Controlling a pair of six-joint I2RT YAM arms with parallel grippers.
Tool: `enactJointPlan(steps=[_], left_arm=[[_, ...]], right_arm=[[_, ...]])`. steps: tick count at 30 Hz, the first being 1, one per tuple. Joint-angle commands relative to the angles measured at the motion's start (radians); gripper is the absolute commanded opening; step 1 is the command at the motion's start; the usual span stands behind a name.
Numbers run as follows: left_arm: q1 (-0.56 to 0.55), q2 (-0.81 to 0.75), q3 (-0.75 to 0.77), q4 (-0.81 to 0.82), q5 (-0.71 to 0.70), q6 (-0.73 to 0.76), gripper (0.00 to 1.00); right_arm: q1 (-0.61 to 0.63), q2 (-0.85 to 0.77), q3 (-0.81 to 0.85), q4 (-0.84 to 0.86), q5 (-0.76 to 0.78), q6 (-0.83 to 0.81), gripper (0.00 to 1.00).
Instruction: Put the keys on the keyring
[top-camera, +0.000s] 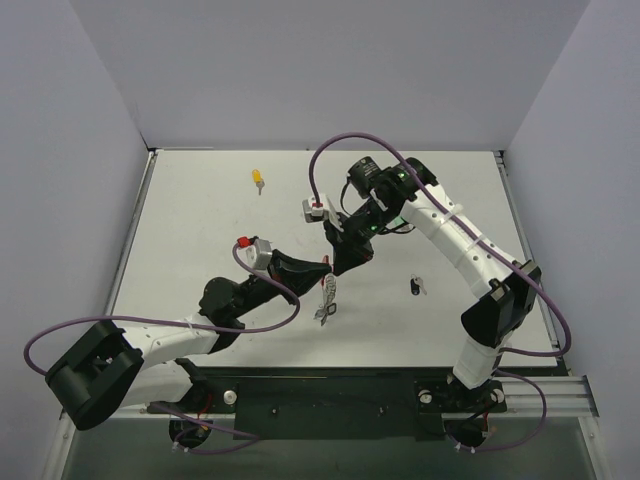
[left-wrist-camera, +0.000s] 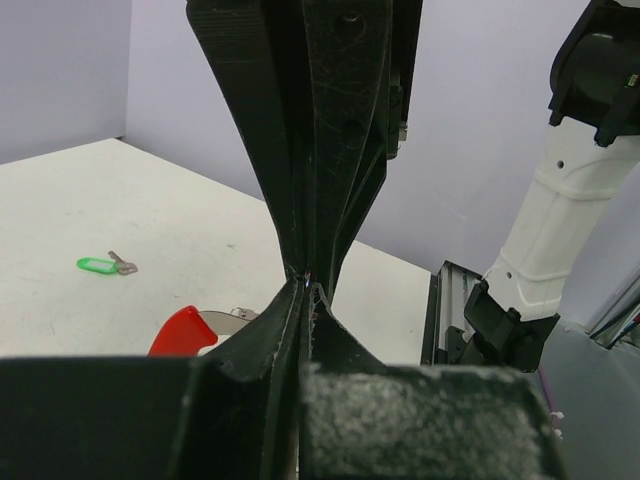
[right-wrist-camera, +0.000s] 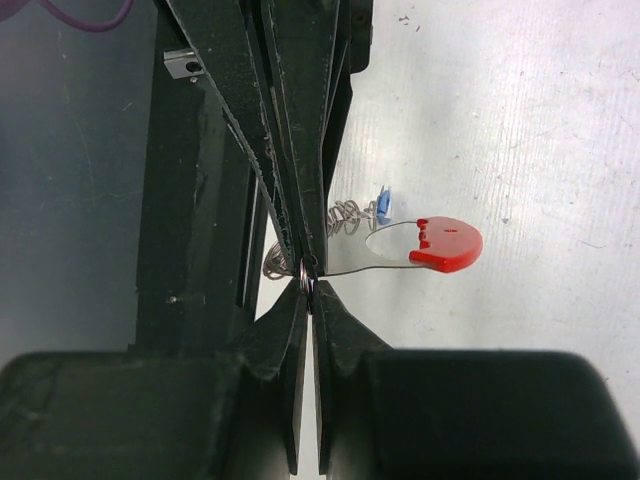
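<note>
since the keyring (right-wrist-camera: 448, 245) looks light, springy and slippery, my left fingers (left-wrist-camera: 280, 325) and right fingers (right-wrist-camera: 290, 330), fully closed, clamp its wire.

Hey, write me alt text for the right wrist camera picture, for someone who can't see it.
Two pairs of black jaws, both shut, meet tip to tip and pinch the keyring between them. Its wire loop runs right to a round red tag, with the white table behind.

Bright, even overhead light, soft shadows, nearest foreground blurred.
</note>
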Motion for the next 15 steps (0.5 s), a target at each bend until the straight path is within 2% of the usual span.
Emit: enactJointPlan(steps=[1, 2, 3, 6, 8, 10, 14, 15], left_arm=[[-0.005, -0.045, 0.036, 0.208, -0.013, 0.014, 0.14], [-0.004, -0.060, 0.038, 0.177, -0.008, 0.018, 0.18], [-0.004, -0.070, 0.044, 0.130, -0.003, 0.030, 0.27], [-0.004, -0.131, 0.044, 0.021, 0.012, 0.073, 0.42], [-0.004, -0.177, 0.046, -0.076, 0.012, 0.116, 0.45], [-0.004, -0.228, 0.056, -0.250, 0.021, 0.206, 0.47], [-0.008, -0.280, 0.150, -0.577, 0.055, 0.394, 0.47], [-0.010, -0.275, 0.164, -0.613, 0.066, 0.422, 0.47]], right_arm=[[0.022, -0.030, 0.029, -0.064, 0.077, -0.003, 0.00], [0.026, -0.031, 0.029, -0.064, 0.109, -0.003, 0.00], [0.029, -0.034, 0.028, -0.070, 0.120, -0.003, 0.00], [0.029, -0.042, 0.028, -0.080, 0.173, 0.003, 0.00], [0.028, -0.048, 0.029, -0.100, 0.201, -0.003, 0.00], [0.029, -0.048, 0.035, -0.125, 0.242, -0.014, 0.00], [0.052, -0.027, 0.107, -0.229, 0.371, -0.052, 0.00], [0.057, -0.014, 0.121, -0.244, 0.419, -0.064, 0.00]])
